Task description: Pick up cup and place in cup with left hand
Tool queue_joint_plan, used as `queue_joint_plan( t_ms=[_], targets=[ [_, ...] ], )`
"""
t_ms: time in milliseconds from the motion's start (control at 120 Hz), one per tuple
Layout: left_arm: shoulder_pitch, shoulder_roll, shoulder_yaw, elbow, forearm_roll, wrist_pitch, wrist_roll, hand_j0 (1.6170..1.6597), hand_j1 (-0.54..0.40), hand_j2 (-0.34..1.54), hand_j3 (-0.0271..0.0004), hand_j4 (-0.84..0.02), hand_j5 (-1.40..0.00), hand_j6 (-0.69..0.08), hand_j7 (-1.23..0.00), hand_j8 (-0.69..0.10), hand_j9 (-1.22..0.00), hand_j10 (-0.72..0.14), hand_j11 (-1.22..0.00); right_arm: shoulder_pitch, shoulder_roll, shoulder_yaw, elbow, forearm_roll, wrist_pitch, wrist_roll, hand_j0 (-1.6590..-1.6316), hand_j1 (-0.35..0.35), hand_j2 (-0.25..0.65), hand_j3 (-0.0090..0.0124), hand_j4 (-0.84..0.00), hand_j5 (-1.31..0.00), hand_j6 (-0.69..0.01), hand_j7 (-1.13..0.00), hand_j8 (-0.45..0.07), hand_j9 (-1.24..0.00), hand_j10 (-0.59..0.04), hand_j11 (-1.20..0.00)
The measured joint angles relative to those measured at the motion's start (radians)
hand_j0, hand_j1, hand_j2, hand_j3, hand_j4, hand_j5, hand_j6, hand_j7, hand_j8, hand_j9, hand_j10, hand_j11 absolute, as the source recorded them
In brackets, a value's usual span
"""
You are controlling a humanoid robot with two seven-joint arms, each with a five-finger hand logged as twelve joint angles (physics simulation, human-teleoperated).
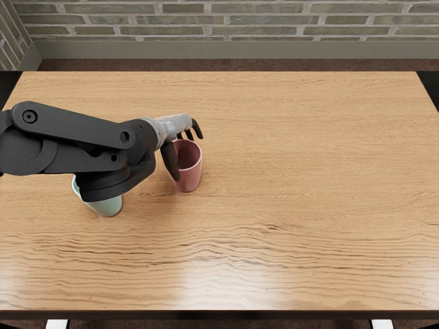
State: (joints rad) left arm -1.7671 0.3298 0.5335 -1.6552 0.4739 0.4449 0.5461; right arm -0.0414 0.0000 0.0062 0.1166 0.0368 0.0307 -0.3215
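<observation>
Reaching looks underway: left hand (176,125), loose-fingered and holding nothing, at pink cup (192,177), left of table (309,171) centre; mint cup (110,207) nearer left edge; next, likely straddle and grip pink.

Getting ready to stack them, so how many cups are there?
2: a pink cup by the left hand, and a mint-green cup farther left, partly hidden by the arm. The arm could hide another.

Wood-grained table (309,178), with a brick wall (267,20) and pale baseboard (274,49) behind.
</observation>
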Motion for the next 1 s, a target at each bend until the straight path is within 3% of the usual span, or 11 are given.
queue_joint_plan(
  t_ms=[533, 700, 1000],
  targets=[
    [0.002, -0.003, 0.014, -0.003, 0.006, 0.029, 0.0, 1.6577, -0.104, 0.08, 0.0, -0.41, -0.48, -0.397, -0.5, -0.381, -0.5, -0.397, -0.5, 0.0, 0.0, 0.0, 0.0, 0.0, 0.0, 0.0, -1.6581, -0.349, 0.0, 0.0, -0.001, 0.0, -0.001, 0.0, -0.001, 0.0, 0.0, 0.0],
    [0.003, -0.003, 0.017, -0.002, 0.011, 0.031, 0.0, 1.6571, -0.104, 0.1, 0.0, -0.448, -0.48, -0.397, -0.52, -0.389, -0.53, -0.421, -0.53, 0.0, 0.0, 0.0, 0.0, 0.0, 0.0, 0.0, -1.6581, -0.349, 0.0, 0.0, -0.001, 0.0, -0.001, 0.0, -0.001, 0.0, -0.001, 0.0],
    [0.0, 0.0, 0.017, -0.003, 0.0, 0.029, -0.001, 1.657, -0.107, 0.14, 0.0, -0.44, -0.54, -0.381, -0.55, -0.375, -0.56, -0.43, -0.56, 0.0, 0.0, 0.0, 0.0, 0.0, 0.0, 0.0, -1.6581, -0.349, 0.0, 0.0, 0.0, 0.0, -0.001, 0.0, -0.001, 0.0, 0.0, 0.0]
  ],
)
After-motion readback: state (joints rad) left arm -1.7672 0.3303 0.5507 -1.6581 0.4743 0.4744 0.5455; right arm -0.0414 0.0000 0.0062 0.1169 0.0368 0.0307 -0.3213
